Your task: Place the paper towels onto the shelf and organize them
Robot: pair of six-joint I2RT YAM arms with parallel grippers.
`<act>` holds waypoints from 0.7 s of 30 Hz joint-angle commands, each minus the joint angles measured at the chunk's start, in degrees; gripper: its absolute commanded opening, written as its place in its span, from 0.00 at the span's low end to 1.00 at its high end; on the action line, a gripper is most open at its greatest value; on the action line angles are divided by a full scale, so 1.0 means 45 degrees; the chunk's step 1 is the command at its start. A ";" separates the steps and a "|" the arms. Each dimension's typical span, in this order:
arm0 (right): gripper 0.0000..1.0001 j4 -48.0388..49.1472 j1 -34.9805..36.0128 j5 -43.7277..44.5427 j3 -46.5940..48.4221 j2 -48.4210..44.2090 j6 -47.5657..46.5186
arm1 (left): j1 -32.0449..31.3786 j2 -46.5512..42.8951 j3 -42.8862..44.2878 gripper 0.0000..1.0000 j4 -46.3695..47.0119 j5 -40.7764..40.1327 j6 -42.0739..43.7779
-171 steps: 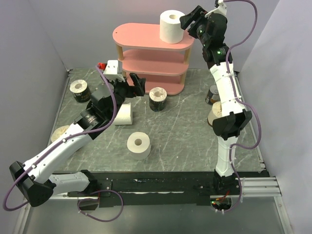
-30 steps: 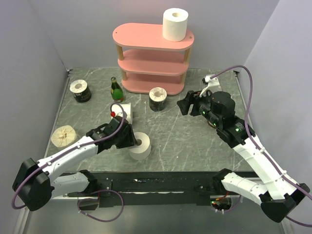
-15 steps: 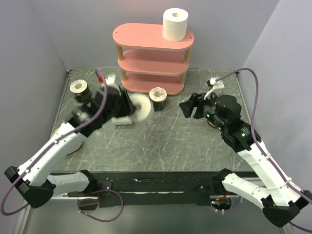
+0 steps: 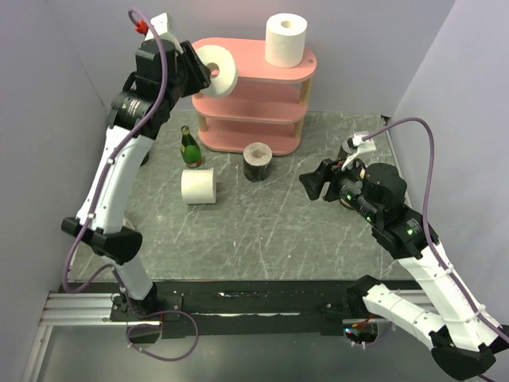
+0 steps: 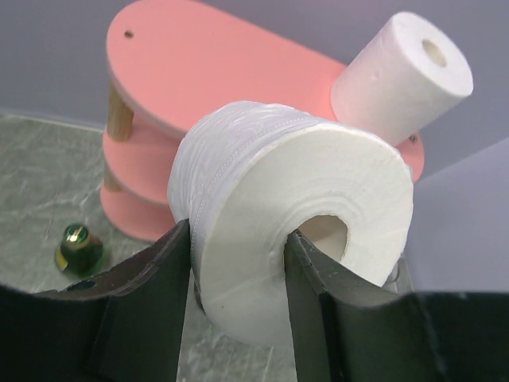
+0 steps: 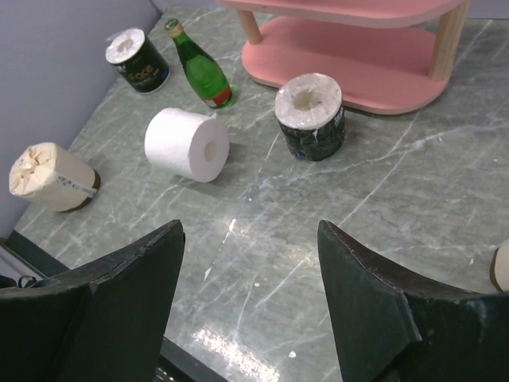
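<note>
My left gripper [image 4: 211, 73] is shut on a white paper towel roll [image 4: 219, 69], with one finger in its core and one on its outside. It holds the roll on its side, in the air by the left end of the pink shelf [image 4: 253, 89]. In the left wrist view the held roll [image 5: 294, 207] fills the middle, with the shelf top [image 5: 207, 72] behind it. Another white roll [image 4: 285, 40] stands upright on the right end of the shelf top. My right gripper [image 4: 312, 181] is open and holds nothing above the table, right of centre.
On the table a white roll [image 6: 187, 145] lies on its side and a dark-banded roll [image 6: 310, 115] stands before the shelf. A green bottle [image 6: 199, 68], a dark-labelled roll [image 6: 137, 60] and a beige roll [image 6: 52, 177] are further left. A beige sliver [image 6: 501, 267] shows at the right.
The left arm has lifted the white roll from the near table up to the left end of the shelf top. The right gripper has stayed open and moved down and back from the shelf top towards the near side.
</note>
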 commanded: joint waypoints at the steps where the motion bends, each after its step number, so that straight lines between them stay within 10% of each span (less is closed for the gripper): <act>1: 0.75 -0.0177 0.0050 0.0179 0.0302 -0.0348 -0.0251 | 0.0377 0.0307 0.1368 0.36 0.2152 0.1215 0.0118; 21: 0.75 -0.0275 0.0089 0.0022 0.0516 -0.0778 0.0003 | 0.1257 0.1849 0.0956 0.45 0.7155 0.3052 -0.0527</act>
